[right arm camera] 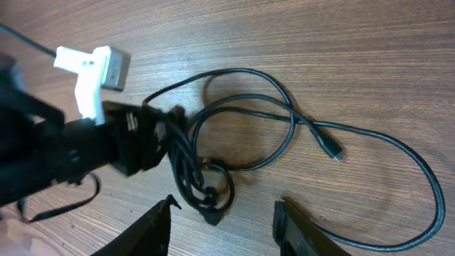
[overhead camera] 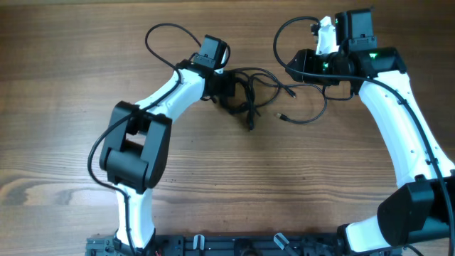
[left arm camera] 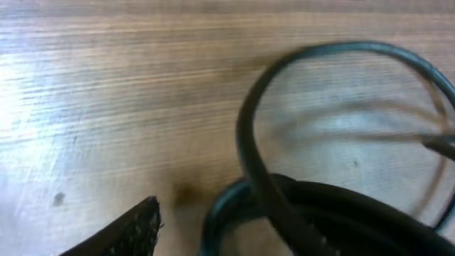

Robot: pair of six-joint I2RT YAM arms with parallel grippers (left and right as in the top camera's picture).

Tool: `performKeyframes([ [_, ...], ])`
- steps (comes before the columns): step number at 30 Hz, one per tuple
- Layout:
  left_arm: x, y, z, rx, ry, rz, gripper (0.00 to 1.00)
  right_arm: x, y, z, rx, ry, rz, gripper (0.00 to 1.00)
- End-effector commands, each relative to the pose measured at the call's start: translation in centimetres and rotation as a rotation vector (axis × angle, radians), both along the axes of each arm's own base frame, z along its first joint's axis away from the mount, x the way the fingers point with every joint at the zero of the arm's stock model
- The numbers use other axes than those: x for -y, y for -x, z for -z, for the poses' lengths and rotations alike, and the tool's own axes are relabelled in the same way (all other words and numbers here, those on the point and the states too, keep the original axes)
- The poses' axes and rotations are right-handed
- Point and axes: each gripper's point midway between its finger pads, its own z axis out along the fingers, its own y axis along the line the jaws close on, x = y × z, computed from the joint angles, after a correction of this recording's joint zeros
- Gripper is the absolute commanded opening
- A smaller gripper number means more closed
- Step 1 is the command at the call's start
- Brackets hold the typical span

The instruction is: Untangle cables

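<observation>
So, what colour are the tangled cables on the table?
Black. The cables show best in the right wrist view; one plug end is silver-tipped.

No legible text or labels, apparently, anywhere.

The left pincer [overhead camera: 234, 94] sits against the knotted cables [overhead camera: 250, 110].

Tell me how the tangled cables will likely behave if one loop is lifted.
Probably floppy: the cables lie in loose curves on the table, so unheld loops would sag. Likely light, since they look thin. The knot would probably come up as one clump, with the loose plug end trailing.
</observation>
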Motion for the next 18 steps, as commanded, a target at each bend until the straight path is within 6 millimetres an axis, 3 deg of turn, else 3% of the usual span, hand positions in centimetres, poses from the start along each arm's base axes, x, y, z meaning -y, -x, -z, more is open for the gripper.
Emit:
performKeyframes([
  [1, 0.2, -1.8, 1.2, 0.055, -0.006, 0.017, 0.62, 0.2, 0.1, 0.0, 0.007, 0.021, -0.011, 0.48],
  [3, 0.4, -2.2, 1.5, 0.072, 0.0, 0.017, 0.57, 0.2, 0.2, 0.0, 0.003, 0.019, -0.011, 0.48],
  [4, 0.4, -2.2, 1.5, 0.071, -0.001, 0.016, 0.49, 0.1, 0.2, 0.0, 0.002, 0.014, -0.015, 0.48],
  [5, 0.4, -2.2, 1.5, 0.07, -0.001, 0.016, 0.32, -0.1, 0.3, -0.1, 0.0, 0.004, -0.02, 0.48],
  [7, 0.2, -2.1, 1.6, 0.061, -0.004, 0.014, 0.08, -0.6, 0.4, -0.3, 0.0, -0.024, -0.037, 0.48],
  [10, -0.5, -1.6, 1.2, 0.037, -0.014, 0.006, 0.04, -1.0, 0.4, -0.5, 0.004, -0.046, -0.051, 0.47],
  [13, -1.2, -1.5, -2.8, 0.076, 0.001, -0.007, 0.04, -2.1, 0.6, -1.1, 0.041, -0.078, -0.141, 0.47],
  [15, -1.3, -1.6, -7.0, 0.143, 0.028, -0.009, 0.04, -2.9, 0.7, -1.8, 0.075, -0.112, -0.206, 0.48],
  [18, -0.1, -0.5, -15.1, 0.265, 0.145, 0.036, 0.04, -3.8, 0.6, -2.7, 0.115, -0.157, -0.251, 0.48],
])
